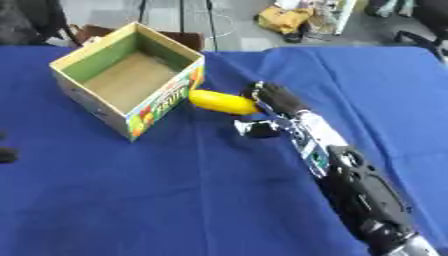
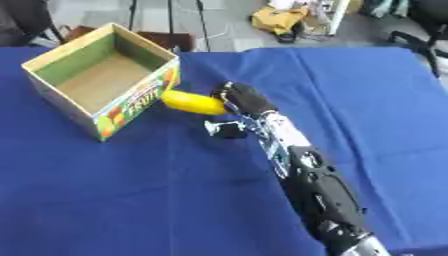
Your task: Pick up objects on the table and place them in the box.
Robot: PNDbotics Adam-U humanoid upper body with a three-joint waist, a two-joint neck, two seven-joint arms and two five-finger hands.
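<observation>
Left eye view: a table covered with a blue cloth (image 1: 175, 200) is seen from above, and an open cardboard box (image 1: 129, 80) with green inner walls and a fruit print on its outer side stands on it toward the far left. The inside of the box is seen down to its brown bottom. Just beside the box's near right corner a yellow, oblong object (image 1: 223, 102) is seen, its left end almost touching the printed wall; whether it lies on the cloth or is lifted just above it cannot be told. The right arm is stretched in from the lower right corner across the cloth, and the right hand (image 1: 267, 102) is placed at the right end of the yellow object, with dark fingers closed on that end and the thumb (image 1: 255, 128) set apart below, toward the near side. A small dark shape (image 1: 7, 154) is visible at the left edge of the view, too little of it shown for the left hand to be made out.
</observation>
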